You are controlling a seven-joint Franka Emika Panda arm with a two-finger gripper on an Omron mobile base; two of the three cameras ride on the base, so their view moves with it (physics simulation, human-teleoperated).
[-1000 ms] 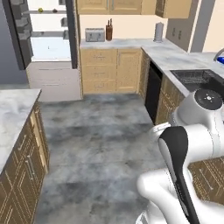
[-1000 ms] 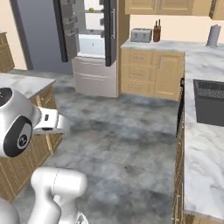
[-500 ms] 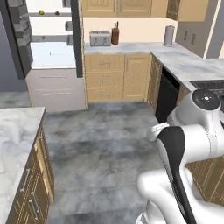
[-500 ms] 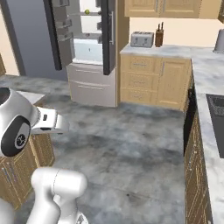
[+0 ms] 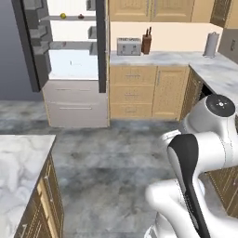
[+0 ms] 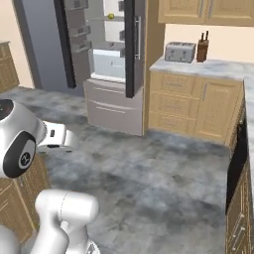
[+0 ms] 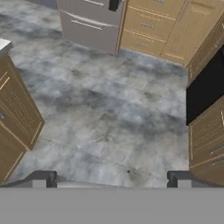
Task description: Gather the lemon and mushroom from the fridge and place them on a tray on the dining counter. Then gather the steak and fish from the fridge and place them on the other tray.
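You see the fridge (image 5: pixel 74 69) cut off at the top edge, its upper shelves out of frame. The lemon (image 5: pixel 63 16) and a dark item (image 5: pixel 81 16) beside it are too small for you to identify surely.

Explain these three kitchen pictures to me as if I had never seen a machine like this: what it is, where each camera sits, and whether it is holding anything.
The white thing is a robot arm on a base that drives. Two cameras ride on that base, behind the arm to its left and right, and both look forward across the grey floor at the fridge, which stands open. On an upper shelf inside sit a small yellow lemon and a small dark thing beside it, too small to name. To the right, a toaster and knife block stand on the counter. The third camera sits on the hand, looking down along the gripper at the floor. Its two dark fingers stand wide apart with nothing between them, so nothing is held.
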